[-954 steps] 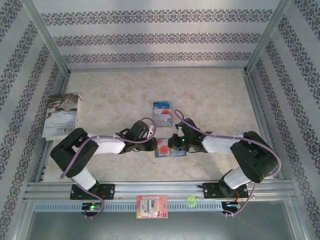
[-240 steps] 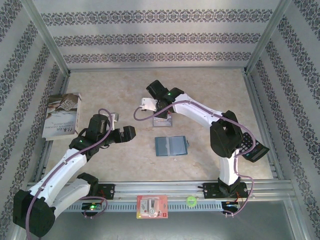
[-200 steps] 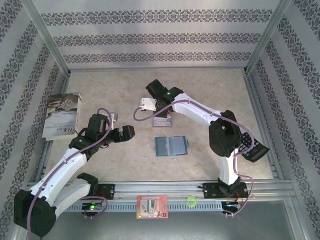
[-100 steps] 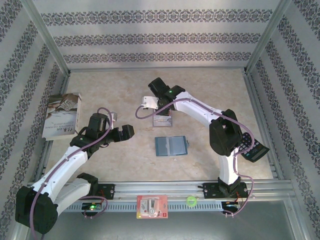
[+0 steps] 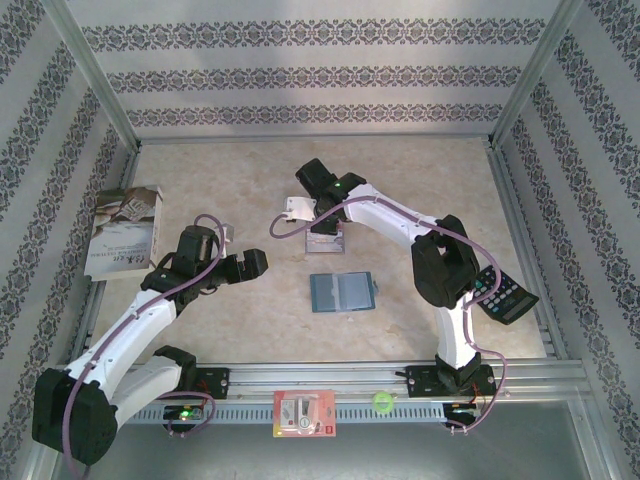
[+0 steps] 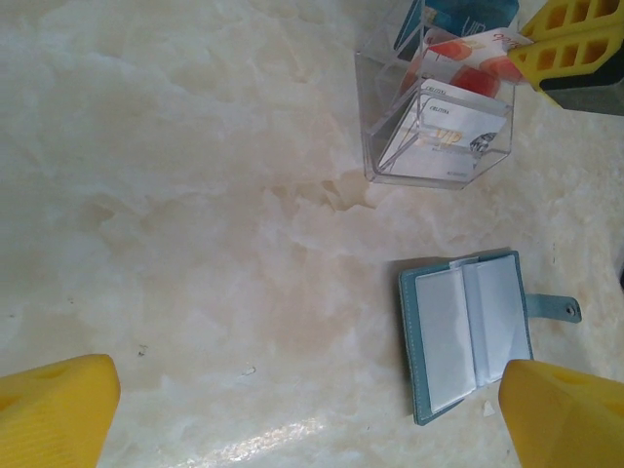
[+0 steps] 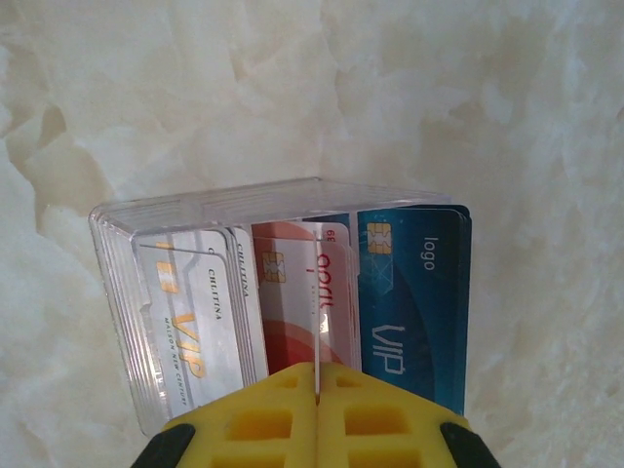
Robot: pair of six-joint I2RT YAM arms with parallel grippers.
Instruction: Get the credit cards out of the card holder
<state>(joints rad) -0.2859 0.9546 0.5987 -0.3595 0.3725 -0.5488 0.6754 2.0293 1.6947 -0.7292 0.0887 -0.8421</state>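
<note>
The holder (image 5: 342,292) lies open and flat on the table (image 5: 220,180) just toward 5 o'clock of centre, its strap tab at its 3 o'clock side. In the left wrist view the holder (image 6: 468,336) shows two clear pockets, and both look bare. The cards (image 7: 292,302) stand on edge in a clear box (image 7: 195,219) just at 12 o'clock of the holder, apart from it. A pale grey one, a red-and-white one and a blue one sit side by side. The right gripper (image 7: 317,375) is at the box's rim with its fingers pressed together. A thin clear edge runs into the seam between them, and whether they pinch it I cannot tell. From the left wrist the same right gripper (image 6: 565,39) sits over the box (image 6: 380,146), its yellow tips against the red-and-white card. The left gripper (image 6: 312,419) hangs above the bare table with its jaws spread wide and nothing between them. In the top view the left gripper (image 5: 255,265) is at 9 o'clock of the holder, well apart from it. A pale book (image 5: 125,230) lies at the table's 9 o'clock edge, and a black calculator (image 5: 500,295) lies tilted near 4 o'clock, partly under the right arm. A red-and-white packet (image 5: 303,413) rests beyond the near edge at 6 o'clock.
</note>
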